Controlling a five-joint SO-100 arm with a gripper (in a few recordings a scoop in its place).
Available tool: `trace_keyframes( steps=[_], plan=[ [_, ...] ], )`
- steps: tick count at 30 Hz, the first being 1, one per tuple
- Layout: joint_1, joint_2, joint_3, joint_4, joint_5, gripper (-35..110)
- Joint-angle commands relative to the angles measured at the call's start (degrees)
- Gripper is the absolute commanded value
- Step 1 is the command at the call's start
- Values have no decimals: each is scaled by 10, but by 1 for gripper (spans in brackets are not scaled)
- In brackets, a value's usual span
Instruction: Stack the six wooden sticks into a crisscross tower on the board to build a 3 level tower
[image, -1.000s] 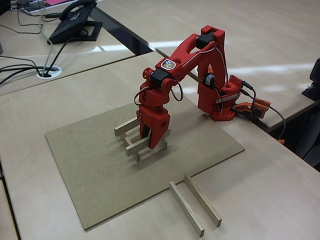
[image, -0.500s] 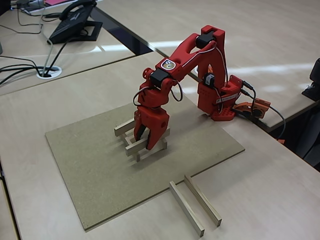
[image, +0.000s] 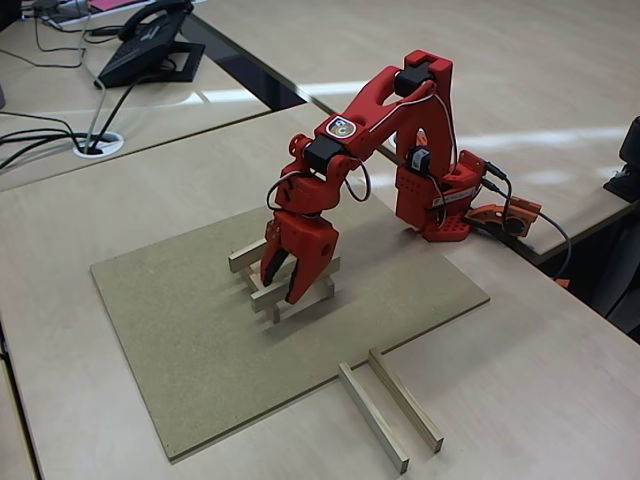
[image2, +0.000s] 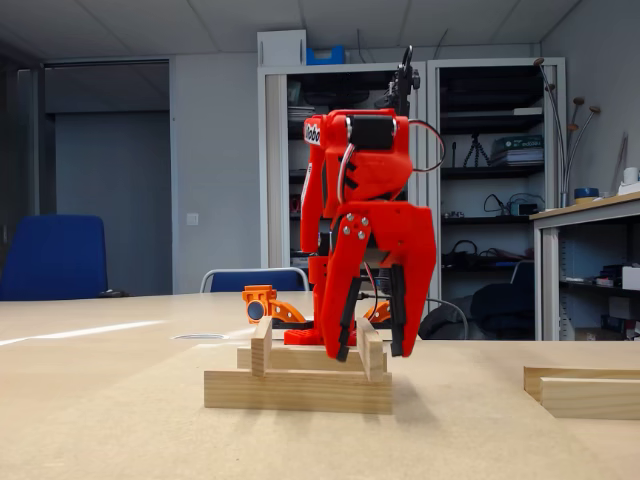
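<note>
The red gripper (image: 283, 283) hangs nose-down over the tower (image: 285, 285), which stands near the middle of the board (image: 180, 330). In the low fixed view the gripper (image2: 372, 352) has its fingers spread moderately, one fingertip to the left and one to the right of the right-hand upper stick (image2: 369, 348), with a visible gap on at least one side; whether either pad touches the wood cannot be told, and nothing is lifted. The tower (image2: 298, 378) here shows two levels: long sticks lying crosswise at the bottom and two sticks seen end-on above them. The remaining two sticks (image: 388, 412) lie side by side, parallel and slightly apart, on the pale desk (image: 530, 380) just off the board's near right edge. Judged from their look, the sticks are light, rigid, square-sectioned bars of plain wood, unlikely to bend or break, but easily nudged, and the unfastened stack could shift under a sideways push. A hold at mid-length, across two flat opposite faces, would keep a bar level. The task appears about two-thirds complete, with the third level not yet laid.
</note>
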Motion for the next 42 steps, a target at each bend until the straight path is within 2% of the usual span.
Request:
trace_keyframes(
  steps=[1, 11, 14, 18, 23, 26, 33, 42],
  plan=[
    [-20, 46, 6, -12, 3, 23],
    [-20, 100, 39, -67, -46, 22],
    [-23, 120, 39, -86, -110, 20],
    [-47, 127, 1, -93, -243, 17],
    [-96, 89, -88, -24, -348, 13],
    [-126, 54, -145, 31, -373, 13],
    [-191, -40, -290, 150, -374, 13],
    [-268, -146, -379, 219, -348, 15]
  ],
)
